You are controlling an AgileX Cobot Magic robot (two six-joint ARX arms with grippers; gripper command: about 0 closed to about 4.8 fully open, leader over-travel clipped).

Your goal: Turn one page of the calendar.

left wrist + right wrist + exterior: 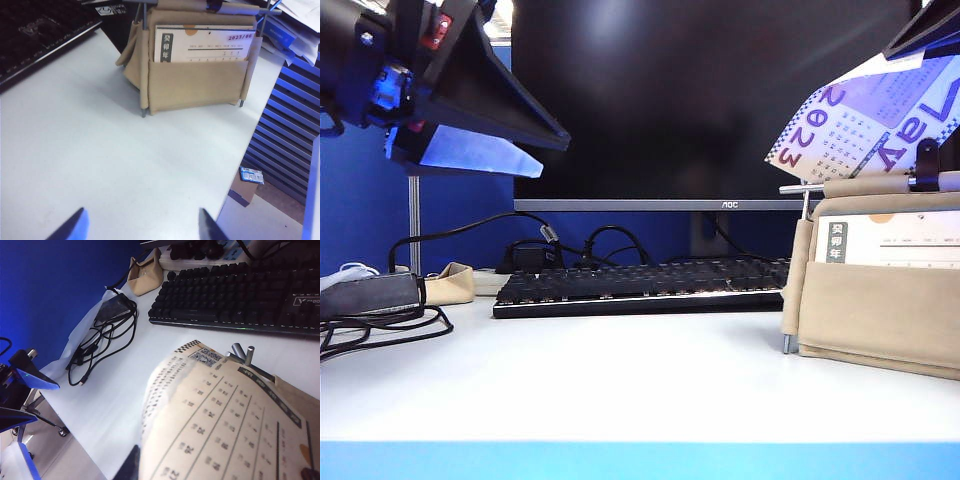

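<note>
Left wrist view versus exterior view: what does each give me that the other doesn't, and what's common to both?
Only the left wrist view shows the sheet's 2023/06 heading. Only the exterior view shows the lifted page raised above the calendar under the right gripper, whose jaws hold it, and the monitor. Both show the left gripper, the calendar stand and the keyboard.

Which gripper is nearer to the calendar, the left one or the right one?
The right. The right gripper is shut on a lifted sheet of the calendar, above its stand. The left gripper hangs open over bare table, well apart from the calendar.
</note>
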